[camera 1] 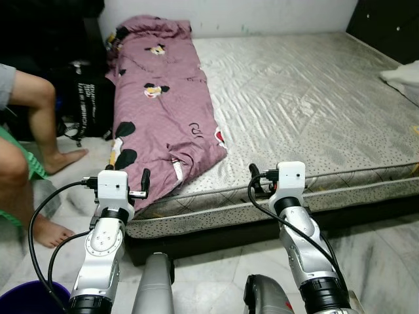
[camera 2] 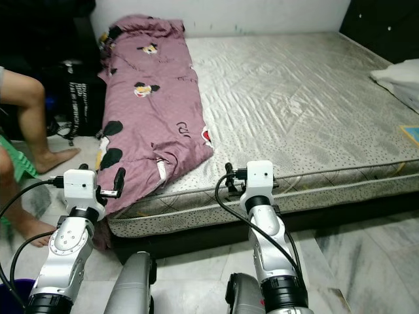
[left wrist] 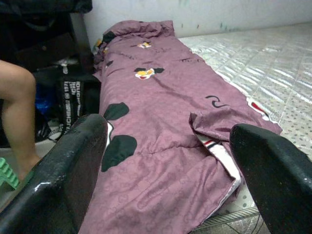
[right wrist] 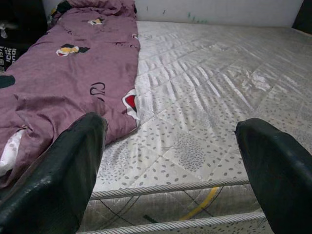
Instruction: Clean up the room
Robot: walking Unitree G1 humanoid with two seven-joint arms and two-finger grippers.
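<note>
A person's bare legs (camera 1: 36, 124) are resting on the floor at about nine o'clock from where the robot is standing, beside a dark printed bag (camera 1: 88, 98) that is leaning against the bed's left side. Low at seven o'clock the rim of a purple bucket (camera 1: 29, 296) is peeking in. The left gripper (camera 1: 143, 185) is hovering just off the mattress edge with its fingers spread wide and nothing between them, pointing straight at the mauve cartoon-print blanket (camera 1: 160, 98). That blanket is lying in a long rumpled strip from the wall end at eleven o'clock down to the near edge, where one corner is spilling over the side. Nothing is being held, so I judge the tidying as barely begun: the blanket is waiting to be gathered or folded and has not yet been touched. The bare grey mattress (camera 1: 308, 104) is stretching away toward one o'clock. The right gripper (right wrist: 170, 165) is hanging at the mattress's near edge, its fingers parted too and empty, aimed across the open quilting. Far off at two o'clock a white cloth bundle (camera 1: 404, 77) is sitting at the bed's right side. The person's legs and the bag are crowding the left flank, which could hamper any reach around that side.
</note>
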